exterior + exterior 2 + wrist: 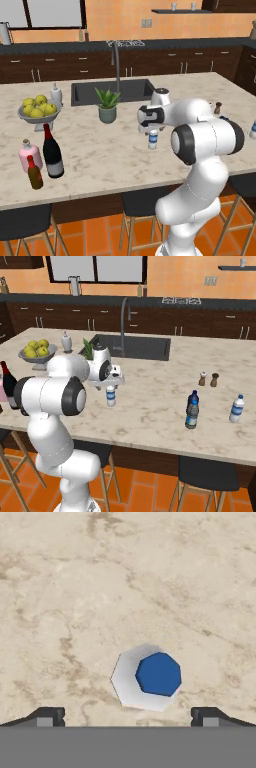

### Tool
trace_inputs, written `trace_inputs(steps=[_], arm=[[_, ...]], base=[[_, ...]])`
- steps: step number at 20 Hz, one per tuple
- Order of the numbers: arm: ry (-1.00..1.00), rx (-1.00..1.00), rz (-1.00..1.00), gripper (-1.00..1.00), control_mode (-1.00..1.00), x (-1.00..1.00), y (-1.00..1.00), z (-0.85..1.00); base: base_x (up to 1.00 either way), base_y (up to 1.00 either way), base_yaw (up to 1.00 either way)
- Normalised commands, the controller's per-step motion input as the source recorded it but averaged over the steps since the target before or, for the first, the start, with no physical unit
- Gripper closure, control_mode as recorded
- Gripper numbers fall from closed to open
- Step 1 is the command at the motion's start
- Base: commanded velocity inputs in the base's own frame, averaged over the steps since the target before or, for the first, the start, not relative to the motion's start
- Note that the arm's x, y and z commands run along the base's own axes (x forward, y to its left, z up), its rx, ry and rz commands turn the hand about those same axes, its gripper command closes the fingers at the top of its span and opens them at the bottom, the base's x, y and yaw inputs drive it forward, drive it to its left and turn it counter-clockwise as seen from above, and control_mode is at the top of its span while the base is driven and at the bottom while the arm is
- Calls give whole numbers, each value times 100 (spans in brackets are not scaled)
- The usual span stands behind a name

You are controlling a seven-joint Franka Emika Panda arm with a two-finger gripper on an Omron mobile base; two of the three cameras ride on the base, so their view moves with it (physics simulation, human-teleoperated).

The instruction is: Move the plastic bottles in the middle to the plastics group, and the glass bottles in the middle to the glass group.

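Over the island, mid-counter: the gripper [128, 716] hangs directly above a small white plastic bottle [153, 139] standing upright on the marble counter [100, 150].
Bottle's place: alone in the middle, well apart from the plastics group, a dark blue bottle [192, 409] and a white one [236, 408], and from the wine bottle [51, 152], which stands by the pink bottle [29, 154] and the brown bottle [34, 172].
Handling: likely light, thin-walled and smooth, so it may tip or slip; a firm squeeze could dent it.
Where to hold: probably the neck or shoulder just under the blue cap [158, 674].
Tool: fingers spread wide, one tip each side of the bottle; they grip nothing and touch nothing.
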Motion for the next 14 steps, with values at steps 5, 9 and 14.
trace_inputs(steps=[5,9,14], arm=[[0,0,0,-100,-100,17,0,-11],[0,0,0,-100,-100,17,0,-7],[0,0,0,-100,-100,11,-3,-3]], base=[[0,0,0],[0,0,0],[0,0,0]])
